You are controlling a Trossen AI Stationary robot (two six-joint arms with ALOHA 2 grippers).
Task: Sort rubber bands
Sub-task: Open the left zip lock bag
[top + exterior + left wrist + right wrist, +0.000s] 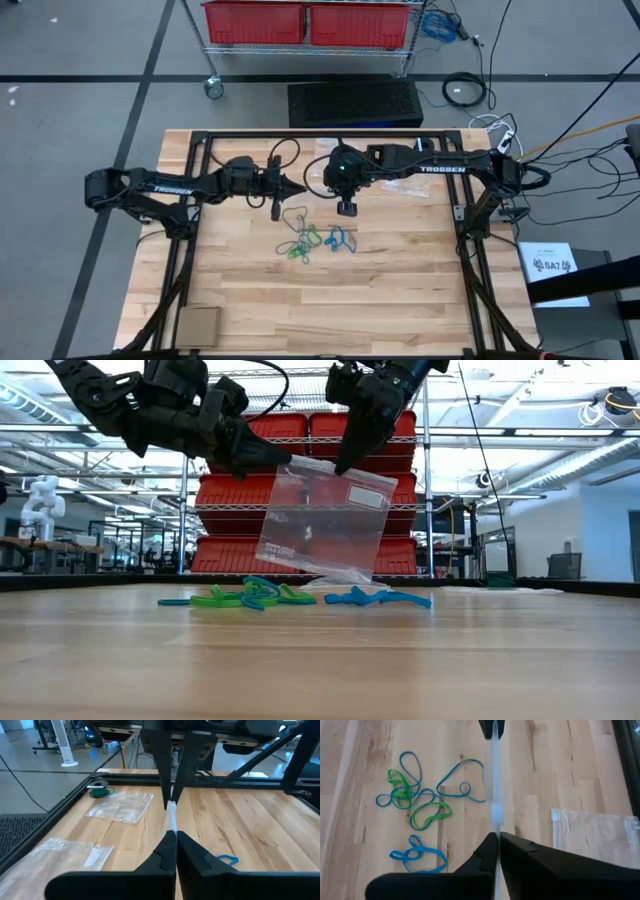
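- left gripper [283, 458] with jaws pressed together, pinching one top corner of a clear plastic bag [322, 520].
- right gripper [343, 463] with jaws likewise clamped on the bag's top edge, opposite the left one.
- bag hanging upright between the two, lifted above the desk [400, 280], white label strip near its top.
- rubber bands [417, 805] lying loose on the desk below and just beside the bag: green and blue loops tangled together, one blue loop [417, 855] slightly apart.
- more clear bags [120, 805] flat on the desk farther off, near the frame.
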